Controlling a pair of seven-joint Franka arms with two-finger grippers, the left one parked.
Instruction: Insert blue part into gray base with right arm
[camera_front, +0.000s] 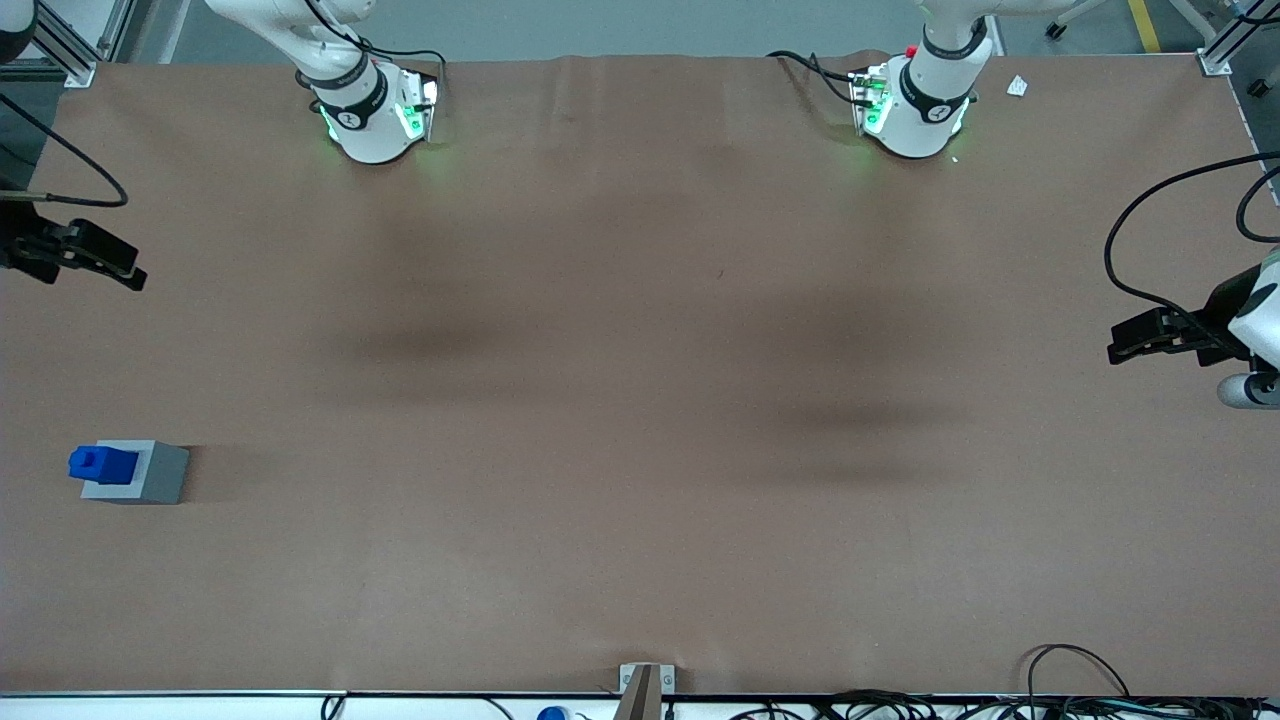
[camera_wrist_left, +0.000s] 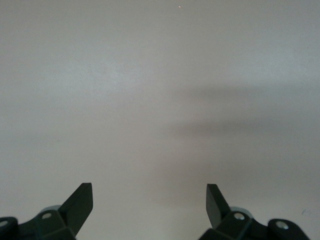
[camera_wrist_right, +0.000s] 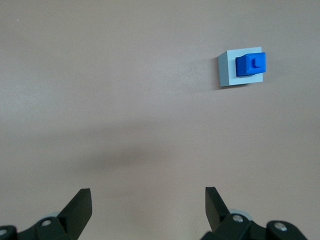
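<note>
The blue part (camera_front: 103, 463) sits on top of the gray base (camera_front: 155, 478), toward the working arm's end of the table and near the front camera. In the right wrist view the blue part (camera_wrist_right: 251, 64) shows its small nub facing up, and it covers much of the gray base (camera_wrist_right: 227, 71). I cannot tell how deep it sits. My right gripper (camera_front: 132, 274) hangs above the table, farther from the front camera than the base and well apart from it. The gripper (camera_wrist_right: 147, 196) is open, with only bare brown table between its fingers (camera_wrist_right: 80, 200).
Brown paper covers the table (camera_front: 640, 400). The two white arm bases (camera_front: 375, 110) stand along the edge farthest from the front camera. A small bracket (camera_front: 645, 685) and loose cables (camera_front: 1080, 670) lie at the nearest edge. A white scrap (camera_front: 1017, 86) lies toward the parked arm's end.
</note>
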